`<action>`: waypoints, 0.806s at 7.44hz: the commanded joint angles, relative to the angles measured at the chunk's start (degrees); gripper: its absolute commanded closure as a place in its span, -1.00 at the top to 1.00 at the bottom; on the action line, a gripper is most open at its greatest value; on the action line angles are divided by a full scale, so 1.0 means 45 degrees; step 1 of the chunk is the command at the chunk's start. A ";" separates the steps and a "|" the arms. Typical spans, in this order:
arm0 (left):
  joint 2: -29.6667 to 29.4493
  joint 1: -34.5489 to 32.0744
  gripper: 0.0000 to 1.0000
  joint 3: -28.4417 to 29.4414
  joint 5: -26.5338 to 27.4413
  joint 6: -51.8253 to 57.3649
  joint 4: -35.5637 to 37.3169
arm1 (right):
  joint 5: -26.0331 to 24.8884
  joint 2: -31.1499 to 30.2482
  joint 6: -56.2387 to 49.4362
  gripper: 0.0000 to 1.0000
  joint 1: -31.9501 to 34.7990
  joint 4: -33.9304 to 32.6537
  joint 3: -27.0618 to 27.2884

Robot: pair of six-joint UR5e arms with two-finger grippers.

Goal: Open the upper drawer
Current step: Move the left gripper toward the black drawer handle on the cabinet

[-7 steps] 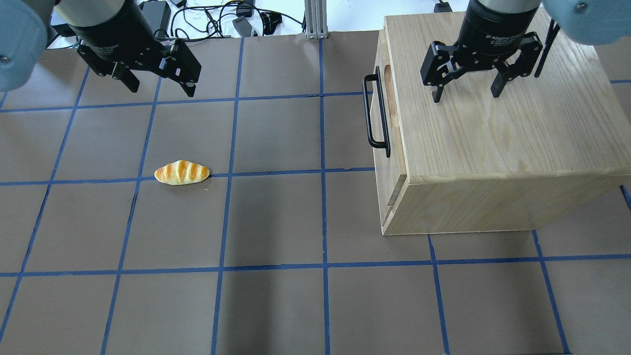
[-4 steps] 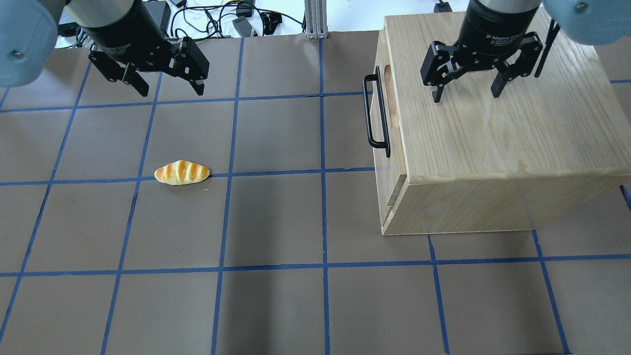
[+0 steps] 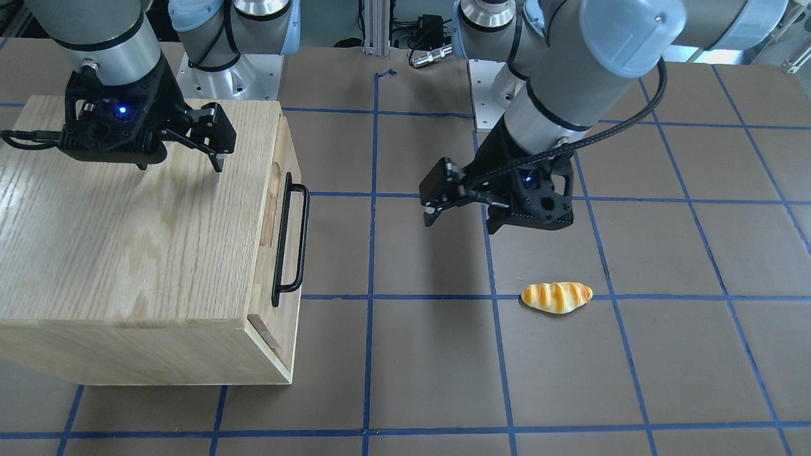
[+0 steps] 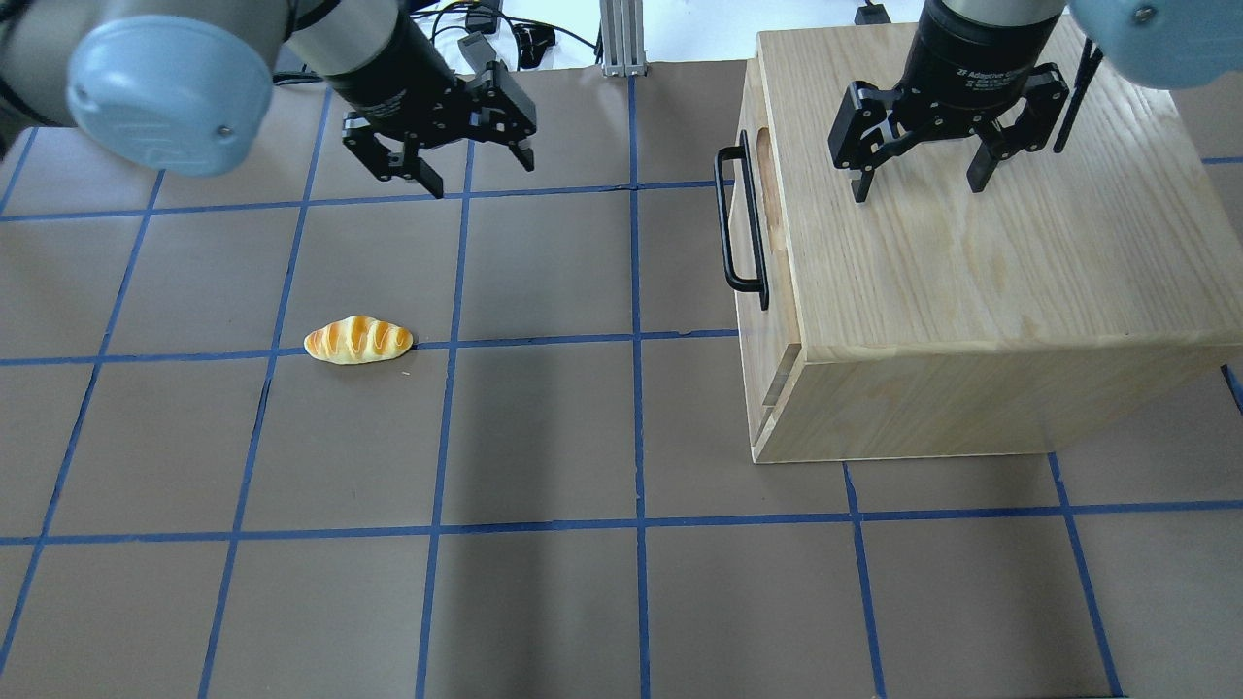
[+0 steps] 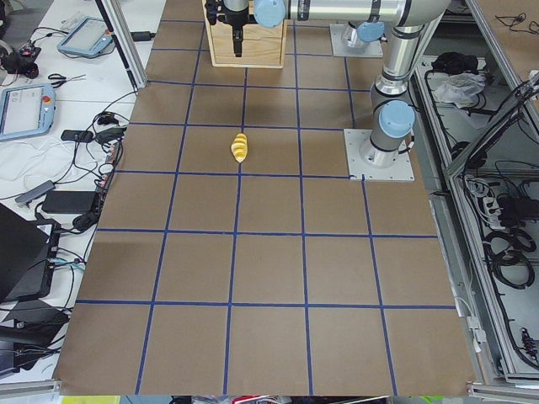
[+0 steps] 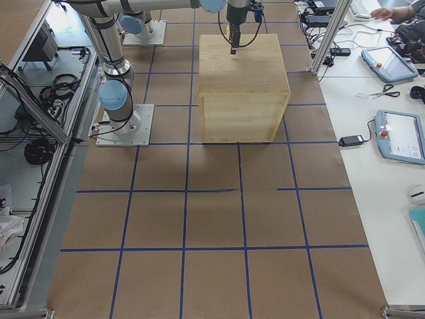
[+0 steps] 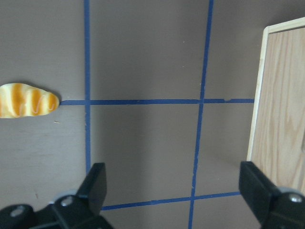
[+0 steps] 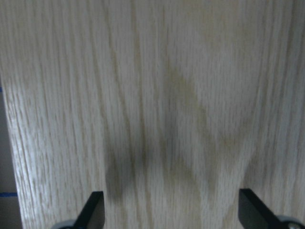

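Observation:
The upper drawer (image 4: 782, 282) sits shut in the oak cabinet (image 4: 971, 272), its front facing the table's middle. Its black bar handle (image 4: 738, 223) and oval notch show; in the front-facing view the handle (image 3: 290, 240) stands off the front panel (image 3: 266, 266). My left gripper (image 4: 481, 175) is open and empty above the mat, well to the left of the handle; it also shows in the front-facing view (image 3: 459, 223). Its wrist view shows both fingers (image 7: 95, 186) and the cabinet's edge (image 7: 281, 105). My right gripper (image 4: 918, 189) is open and empty just above the cabinet top (image 8: 152, 95).
A toy bread roll (image 4: 357, 341) lies on the brown mat with blue tape lines, left of centre; it also shows in the left wrist view (image 7: 26, 100). Cables and power bricks (image 4: 466, 39) lie beyond the mat's far edge.
My left arm has moved to the right, toward the cabinet, its gripper still open. The right gripper, the drawer and the bread roll have not moved.

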 commanded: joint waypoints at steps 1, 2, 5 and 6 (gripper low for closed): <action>-0.1132 -0.1483 1.00 0.0001 -0.0615 -0.1959 0.1575 | 0.0000 0.0000 -0.0011 1.00 0.0007 0.0000 0.0011; -0.1387 -0.1741 1.00 -0.0018 -0.0712 -0.2467 0.1927 | 0.0000 0.0000 0.0008 1.00 0.0007 0.0000 0.0011; -0.1877 -0.2290 1.00 -0.0213 -0.1533 -0.3527 0.2867 | 0.0000 0.0000 0.0009 1.00 0.0007 0.0000 -0.0009; -0.1955 -0.2426 1.00 -0.0349 -0.1572 -0.3643 0.3080 | 0.0000 0.0000 -0.0011 1.00 0.0007 0.0000 0.0011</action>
